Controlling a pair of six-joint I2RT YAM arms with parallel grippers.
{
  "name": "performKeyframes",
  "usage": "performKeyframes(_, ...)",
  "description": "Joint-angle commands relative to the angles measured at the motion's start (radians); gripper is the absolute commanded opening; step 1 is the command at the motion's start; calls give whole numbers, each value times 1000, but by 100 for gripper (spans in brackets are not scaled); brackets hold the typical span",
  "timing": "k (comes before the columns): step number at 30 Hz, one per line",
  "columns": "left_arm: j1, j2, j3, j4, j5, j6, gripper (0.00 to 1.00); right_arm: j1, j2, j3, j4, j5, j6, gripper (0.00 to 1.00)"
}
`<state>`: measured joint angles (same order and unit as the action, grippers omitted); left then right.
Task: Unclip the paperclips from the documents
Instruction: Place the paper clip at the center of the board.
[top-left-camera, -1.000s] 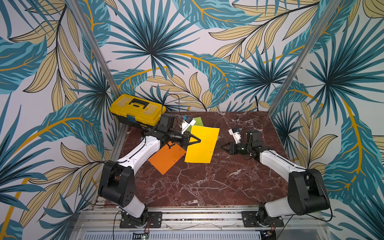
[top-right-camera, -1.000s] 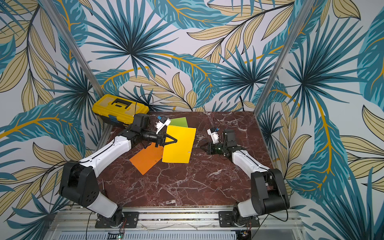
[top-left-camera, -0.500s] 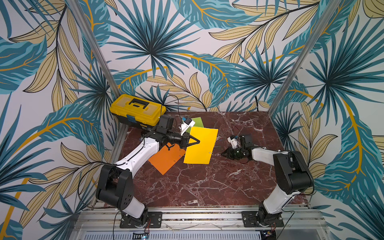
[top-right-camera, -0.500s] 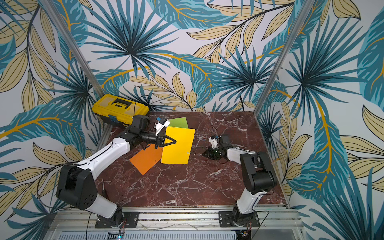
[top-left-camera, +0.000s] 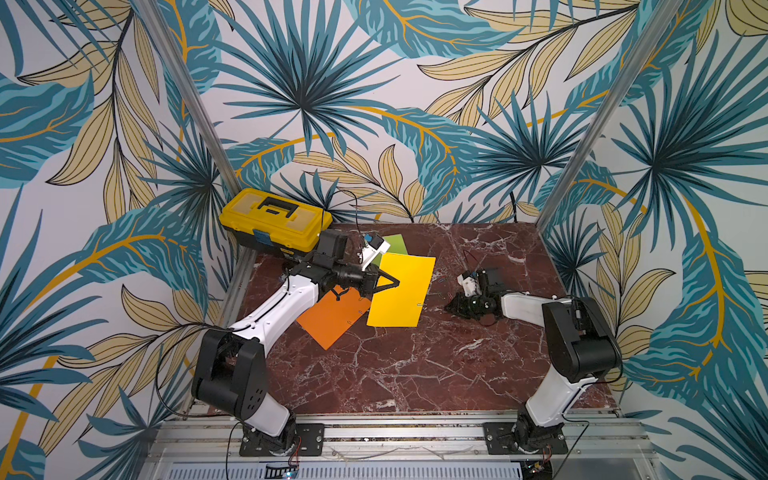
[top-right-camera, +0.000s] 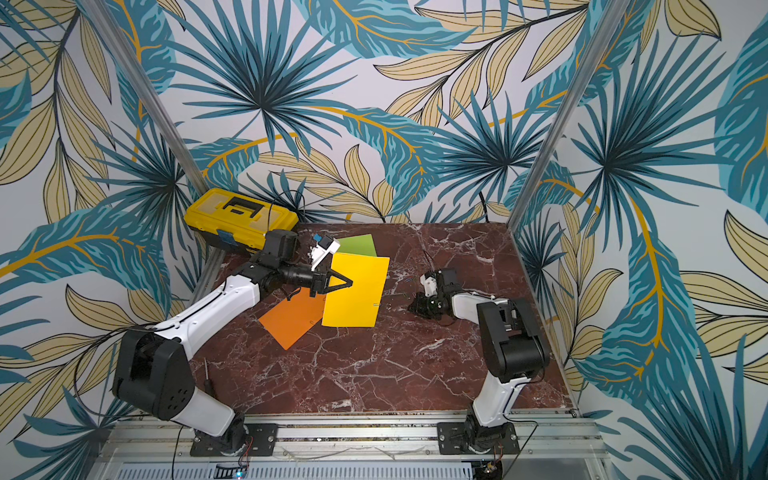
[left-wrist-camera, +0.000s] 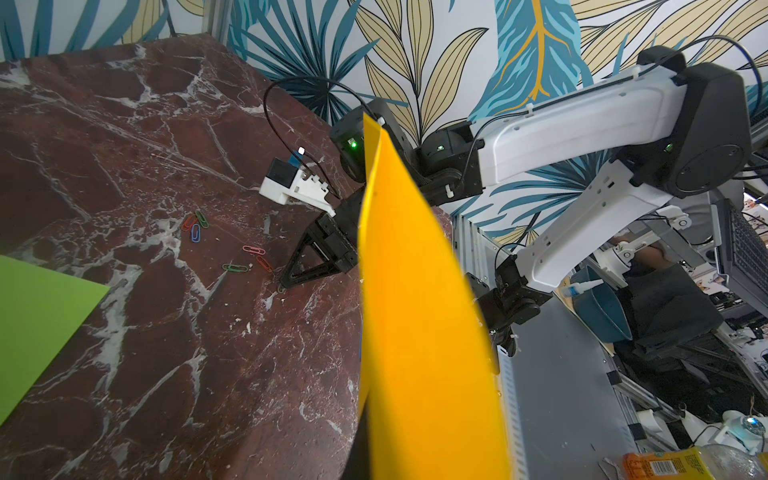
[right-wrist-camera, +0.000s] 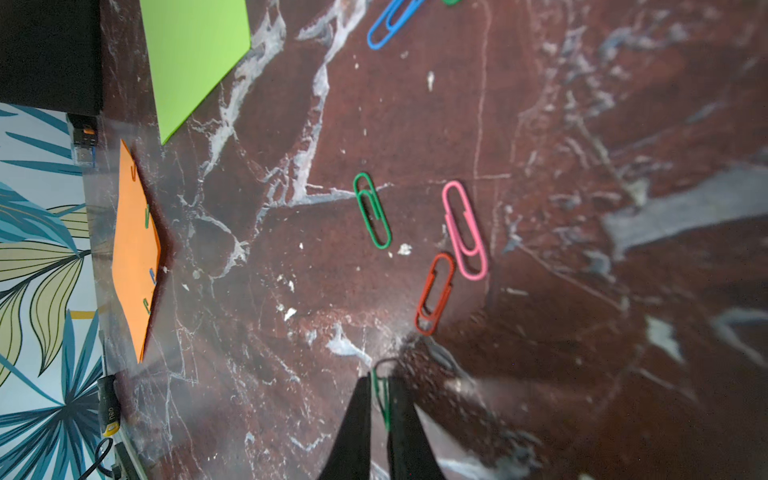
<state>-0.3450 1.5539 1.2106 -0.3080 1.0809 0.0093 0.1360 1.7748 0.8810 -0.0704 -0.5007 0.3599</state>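
**Top views.**
- Table (top-left-camera: 415, 374): red marble, with a toolbox (top-left-camera: 274, 218) at the back corner.
- Yellow sheet (top-left-camera: 401, 291): raised and tilted near the table's middle. Side edge pinched in the left jaws, which are closed on it.
- Silvery clip (top-left-camera: 419, 305): on the yellow sheet's opposite edge, seen in both top views (top-right-camera: 376, 304).
- Orange sheet (top-left-camera: 332, 318): flat, one corner under the yellow sheet.
- Green sheet (top-left-camera: 395, 244): flat behind, mostly hidden.
- Right jaws: down at the table near the loose clips (top-left-camera: 442, 279), apart from every sheet.

**Left wrist.**
- Yellow sheet (left-wrist-camera: 415, 311): seen edge-on and bowed.
- Green sheet (left-wrist-camera: 37, 324): one corner visible, no clip in view on it.
- Loose clips (left-wrist-camera: 195, 226): two small groups on bare marble, with the right jaws tip-down beside the nearer group.

**Right wrist.**
- Right jaws: narrow gap with a green clip (right-wrist-camera: 384, 399) between the tips. Pinched or let go, cannot tell.
- Loose clips just ahead: green (right-wrist-camera: 372, 212), pink (right-wrist-camera: 463, 230), red (right-wrist-camera: 434, 293), and blue (right-wrist-camera: 390, 23) farther off.
- Orange sheet (right-wrist-camera: 137, 249): edge clips (right-wrist-camera: 146, 216) along its border, about four.

**Progress, judged.**
- Partway through.
- Done: about half a dozen clips off and gathered on the table.
- Left: the silvery clip on the yellow sheet, then all of the orange sheet's edge clips.
- Green sheet probably cleared, though most of it is unseen.
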Motion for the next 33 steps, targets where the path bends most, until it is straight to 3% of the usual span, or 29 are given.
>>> performKeyframes(1, 5, -16, 12, -3, -7, 9, 0, -4, 11, 12, -36, 30, 4, 16)
performKeyframes(10, 7, -11, 15, -2, -7, 11, 0, -4, -27, 4, -64, 66, -8, 24)
performKeyframes(20, 8, -6, 18, -2, -5, 9, 0, -3, -147, -45, -51, 36, -49, 26)
performKeyframes(26, 7, -3, 22, -3, 5, 8, 0, -1, -332, -174, 140, -130, -72, 31)
performKeyframes(33, 6, -4, 29, -1, 30, 1, 0, 18, -528, -331, 517, -377, 25, 54)
